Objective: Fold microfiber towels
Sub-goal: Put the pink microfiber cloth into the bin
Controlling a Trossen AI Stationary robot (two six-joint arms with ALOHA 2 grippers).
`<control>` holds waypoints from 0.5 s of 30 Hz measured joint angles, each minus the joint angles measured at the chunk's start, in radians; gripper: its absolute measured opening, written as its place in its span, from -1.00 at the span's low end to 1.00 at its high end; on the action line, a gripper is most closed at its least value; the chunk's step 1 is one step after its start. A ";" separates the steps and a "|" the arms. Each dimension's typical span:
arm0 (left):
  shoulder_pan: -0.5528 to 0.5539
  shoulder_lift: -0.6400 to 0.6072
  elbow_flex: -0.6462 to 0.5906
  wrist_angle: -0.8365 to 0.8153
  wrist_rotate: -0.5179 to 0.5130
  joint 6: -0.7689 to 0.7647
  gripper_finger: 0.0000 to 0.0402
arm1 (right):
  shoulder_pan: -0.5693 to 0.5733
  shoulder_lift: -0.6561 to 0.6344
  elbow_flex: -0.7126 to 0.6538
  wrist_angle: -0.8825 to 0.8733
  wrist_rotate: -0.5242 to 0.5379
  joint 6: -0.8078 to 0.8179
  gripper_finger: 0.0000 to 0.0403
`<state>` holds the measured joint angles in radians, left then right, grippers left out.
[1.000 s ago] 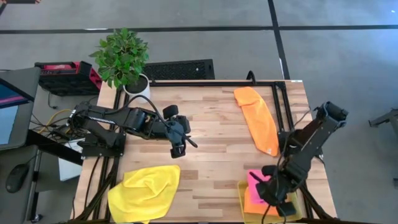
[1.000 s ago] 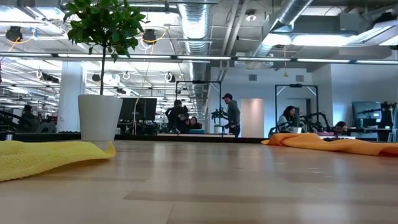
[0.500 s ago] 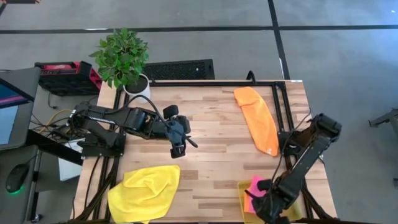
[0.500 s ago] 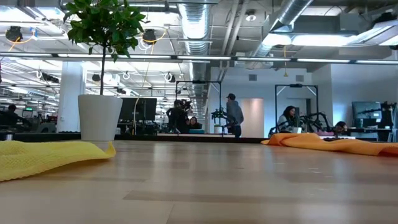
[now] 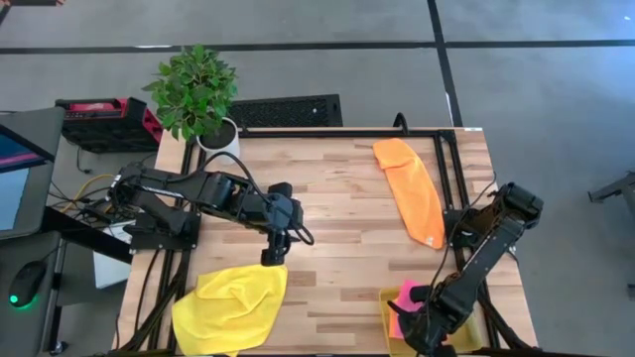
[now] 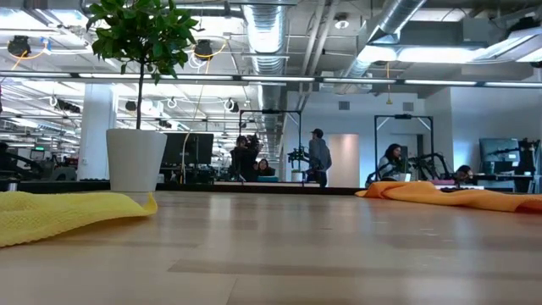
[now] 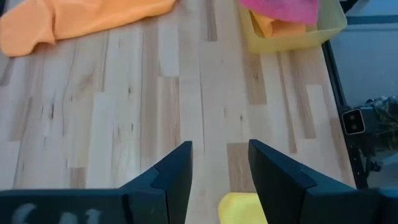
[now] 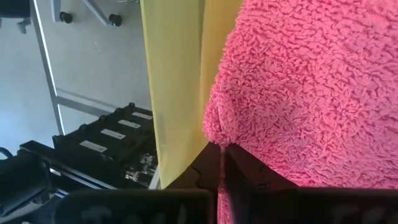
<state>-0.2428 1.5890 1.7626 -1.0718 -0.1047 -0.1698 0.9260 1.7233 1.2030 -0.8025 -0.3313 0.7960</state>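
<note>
— How far along is the folding?
— Partway, I'd judge: the pink towel (image 5: pixel 407 295) and an orange one lie in the yellow tray (image 5: pixel 385 298) at the desk's front right corner. The right claw (image 5: pixel 425 325) is there; clenched or released, I cannot tell
— What's left?
— The yellow towel (image 5: pixel 230 307), crumpled front left beneath the left claw (image 5: pixel 270 257), released, and the orange towel (image 5: pixel 412 188) by the right edge
— The room?
— Plank desk (image 5: pixel 327 198), potted plant (image 5: pixel 195 94) at the back left corner, open workshop with people (image 6: pixel 319 157) behind

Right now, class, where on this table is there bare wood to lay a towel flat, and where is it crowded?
Bare: the middle, between the yellow towel, the orange towel and the plant pot. Crowded: the front right corner, where the right gripper meets the pink towel in the yellow tray; the left gripper hovers by the yellow towel.
</note>
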 joint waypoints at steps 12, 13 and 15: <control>0.000 0.000 0.000 0.008 0.001 0.009 -0.25 | 0.000 0.000 0.000 -0.005 -0.012 0.037 -0.56; 0.000 0.000 0.000 0.008 0.001 0.009 -0.25 | 0.000 0.000 0.000 -0.005 -0.012 0.045 -0.52; 0.000 0.000 0.000 0.008 0.001 0.009 -0.25 | 0.000 0.000 0.000 -0.005 -0.012 0.051 -0.43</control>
<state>-0.2427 1.5890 1.7626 -1.0634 -0.1036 -0.1605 0.9257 1.7229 1.2030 -0.8072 -0.3431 0.8472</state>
